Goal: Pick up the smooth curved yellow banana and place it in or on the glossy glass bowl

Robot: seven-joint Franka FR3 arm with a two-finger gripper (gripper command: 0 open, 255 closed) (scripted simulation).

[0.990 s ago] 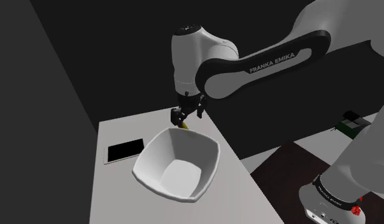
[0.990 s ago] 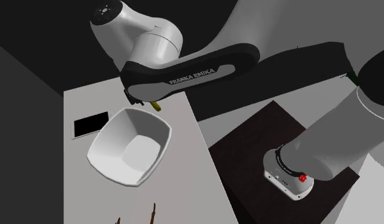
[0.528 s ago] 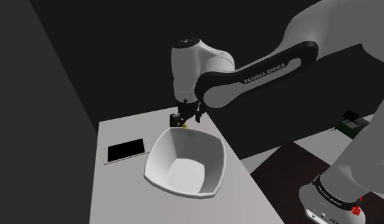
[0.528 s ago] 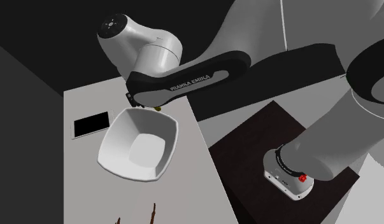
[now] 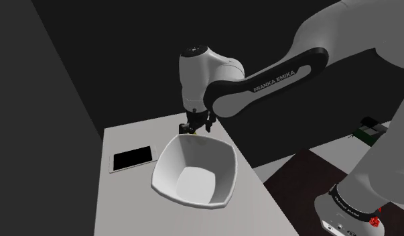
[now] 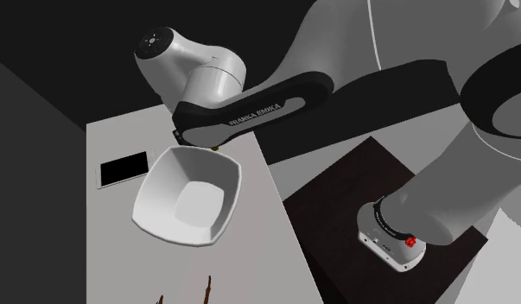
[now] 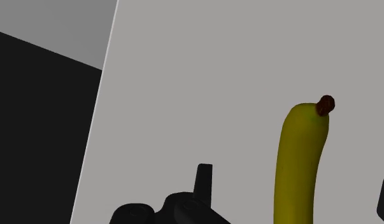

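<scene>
Overhead, the white Franka arm [image 5: 274, 74] reached from its stand [image 5: 346, 206] at the shoulder view's lower right up and across to the left, its wrist bent down over the far part of the pale grey worktop [image 5: 120, 201]. On that worktop sat the bowl [image 5: 168, 163], drawn plain white with squarish, flaring walls, and standing level on its base. A flat phone with a black screen [image 5: 132, 158] lay on the worktop just beside the bowl, toward the shoulder view's left and apart from it. The black gripper [image 5: 195, 126] hung low, just behind the bowl's far rim. In the wrist view the gripper [image 7: 293, 178] had its fingers spread wide, one finger [image 7: 204, 177] standing on one side of the banana and the other barely entering at the frame's edge. The banana [image 7: 300, 159], dull yellow with a brown tip pointing away from the hand, lay between them against the grey worktop, outside the bowl, with a gap showing on either side, so neither finger touched it.
</scene>
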